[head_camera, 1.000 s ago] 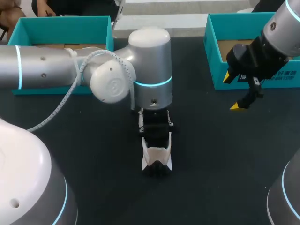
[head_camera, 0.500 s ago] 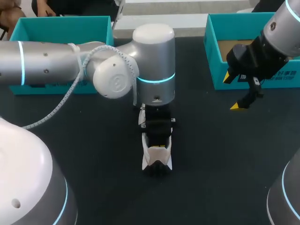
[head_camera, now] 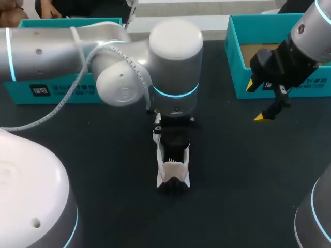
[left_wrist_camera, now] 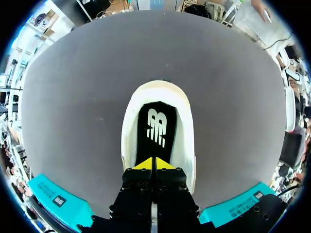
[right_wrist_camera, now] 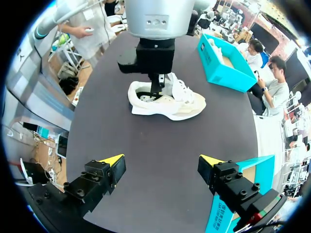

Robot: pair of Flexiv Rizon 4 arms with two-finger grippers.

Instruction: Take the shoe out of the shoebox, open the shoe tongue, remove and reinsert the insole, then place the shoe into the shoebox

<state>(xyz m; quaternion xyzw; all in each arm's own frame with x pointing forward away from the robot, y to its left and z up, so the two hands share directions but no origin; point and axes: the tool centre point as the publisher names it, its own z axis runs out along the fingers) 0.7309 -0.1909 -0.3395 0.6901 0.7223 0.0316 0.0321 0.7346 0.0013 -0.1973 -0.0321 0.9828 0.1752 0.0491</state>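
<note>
left wrist shifted nearer camera; left fingers pressed together over black insole in cream shoe; right fingers wide.

Shoe toe under left arm

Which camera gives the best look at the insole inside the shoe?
The left wrist view: it looks straight down into the shoe, showing the heel half of the black insole. The right wrist view shows only a strip of it in the shoe's opening; in the head view the left gripper hides it.
</note>
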